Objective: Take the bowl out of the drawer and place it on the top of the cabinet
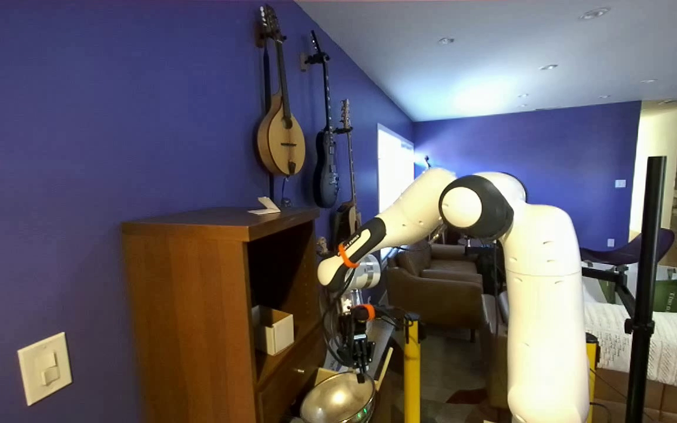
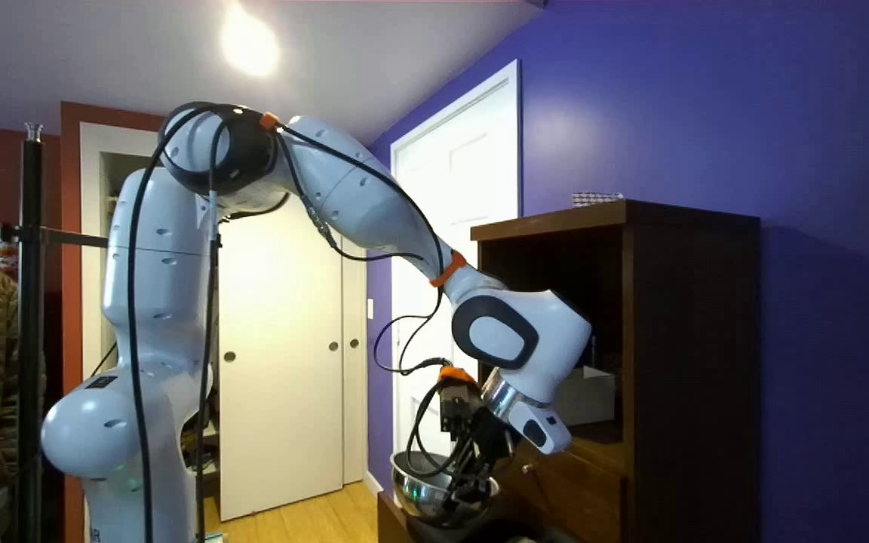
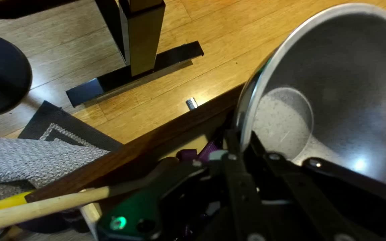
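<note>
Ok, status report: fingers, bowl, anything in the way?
Fingers closed on bowl by its rim. Bowl tilted at the open drawer. Folded card atop cabinet, not in the way.

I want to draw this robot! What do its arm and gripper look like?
The arm is white, made of smooth, rounded tubes, with dark patches at some joints. Bright orange bands wrap around it, and black cables run along it. Near the end is a shiny silver ring. The gripper is mostly black, with slim, jointed fingers.
</note>
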{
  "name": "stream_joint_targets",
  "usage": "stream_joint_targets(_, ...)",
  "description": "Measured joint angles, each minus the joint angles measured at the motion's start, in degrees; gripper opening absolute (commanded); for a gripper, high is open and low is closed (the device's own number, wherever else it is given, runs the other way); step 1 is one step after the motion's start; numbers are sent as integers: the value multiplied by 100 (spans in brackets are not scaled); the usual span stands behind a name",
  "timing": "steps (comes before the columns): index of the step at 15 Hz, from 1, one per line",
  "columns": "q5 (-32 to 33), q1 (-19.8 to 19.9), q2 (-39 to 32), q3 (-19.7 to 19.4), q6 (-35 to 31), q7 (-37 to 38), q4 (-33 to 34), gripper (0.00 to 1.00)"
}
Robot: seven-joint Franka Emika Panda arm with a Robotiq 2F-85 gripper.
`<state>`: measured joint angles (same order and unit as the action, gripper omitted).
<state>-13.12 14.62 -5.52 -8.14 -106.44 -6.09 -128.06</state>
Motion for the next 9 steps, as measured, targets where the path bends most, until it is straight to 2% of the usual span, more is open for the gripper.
stream_joint_targets(4,60,0,400,-112,379,-117,-37,2)
stream_joint_targets(9,-159,3,1239,-341,449,-796,-375,2)
